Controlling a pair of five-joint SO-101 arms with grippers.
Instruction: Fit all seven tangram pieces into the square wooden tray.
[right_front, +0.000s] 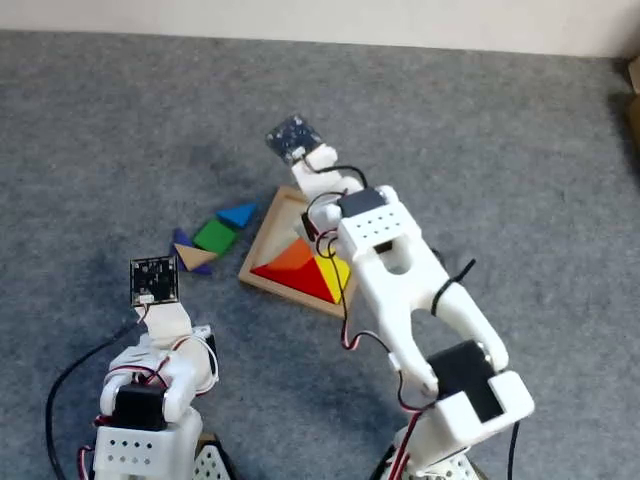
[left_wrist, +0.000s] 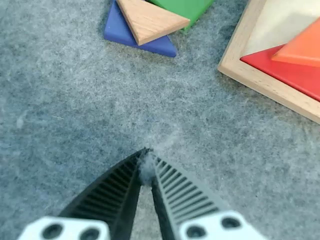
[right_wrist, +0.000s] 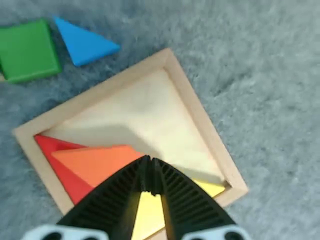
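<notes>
My left tool (left_wrist: 147, 162) is closed and empty over the grey worktop (right_front: 500, 150). Next lie 4 loose pieces: dark blue piece (left_wrist: 120, 30), tan triangle (left_wrist: 150, 20) on it, green square (right_wrist: 27, 50), blue triangle (right_wrist: 82, 42). The wooden tray (right_wrist: 194, 97) holds 3 pieces: red (left_wrist: 285, 75), orange (right_wrist: 100, 162), yellow (right_wrist: 147, 210). My right tool (right_wrist: 150, 170) hangs above them, closed, holding nothing.

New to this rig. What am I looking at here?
Two small robot arms at a grey-covered table. The high view is a fixed camera looking down; the other two sit on each arm's wrist, looking along its tool. The left tool, shut and empty, is over bare table. The right tool, shut and empty, is over the wooden tray, which holds a red piece, orange piece and yellow piece. Beside the tray lie a green piece, a light blue triangle, a dark blue piece and a tan triangle overlapping it.
</notes>
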